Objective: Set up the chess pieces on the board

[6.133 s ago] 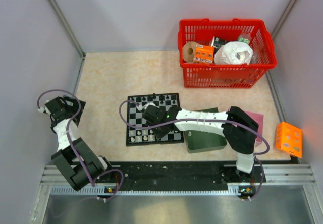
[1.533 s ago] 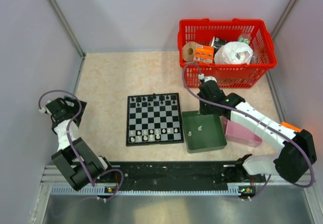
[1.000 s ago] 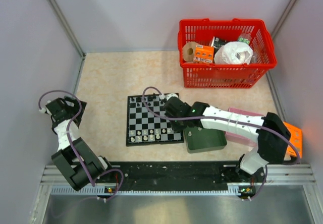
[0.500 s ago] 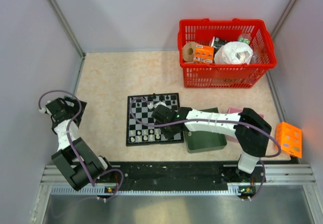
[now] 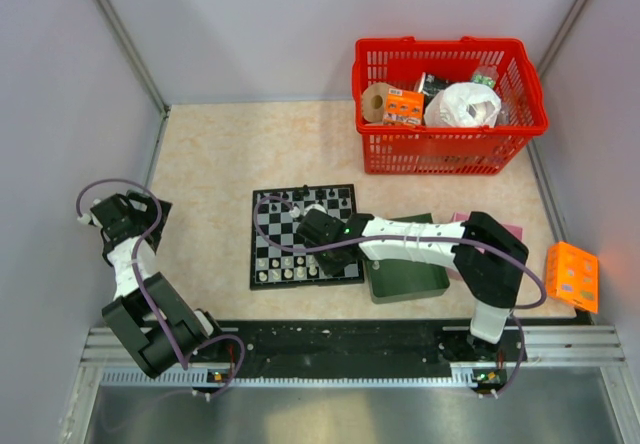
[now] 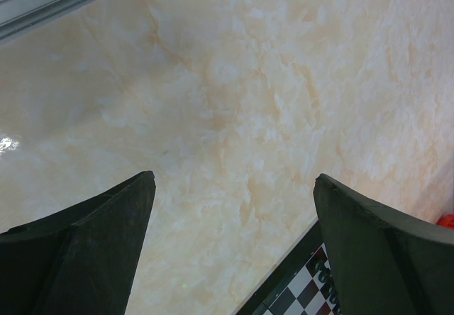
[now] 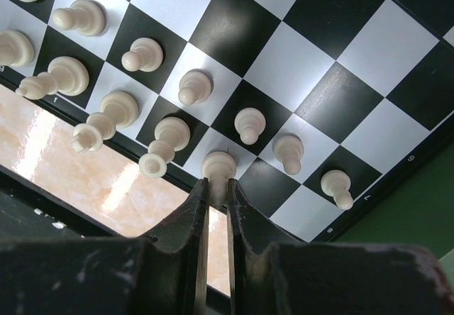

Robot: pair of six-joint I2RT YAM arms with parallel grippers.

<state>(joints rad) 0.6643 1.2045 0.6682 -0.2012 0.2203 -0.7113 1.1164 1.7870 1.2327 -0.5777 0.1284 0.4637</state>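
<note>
Pieces come first: the whitish ones [image 7: 193, 86] stand in two rows along the near edge of the board [image 7: 333, 45], and small black ones [image 5: 305, 196] line its far edge. The board lies flat on the table, just beside a green tray [image 5: 405, 274].

The right gripper [image 7: 216, 196] reaches across the tray to the board's near rows. Its fingers are pinched almost together on one white piece [image 7: 218, 164], which sits at the end of the back row's filled run, next to a taller neighbour [image 7: 162, 148]. The squares past it toward the tray-side corner look unfilled. Whether the held piece's base already rests on its square cannot be told from the wrist view.

The left gripper [image 6: 234, 179] hangs over bare table off the board's left side, spread as wide as it goes and holding nothing.

Such a piece is likely very light, hard and smooth, with a narrow neck above a wider foot. It would probably slip or twist under a loose pinch and tip at the least sideways nudge. The best hold seems to be across the neck or upper body, straight from above, as the fingers have it. The neighbours stand close, so the fingers should probably part only a little and lift straight up, or they risk knocking the next piece over
</note>
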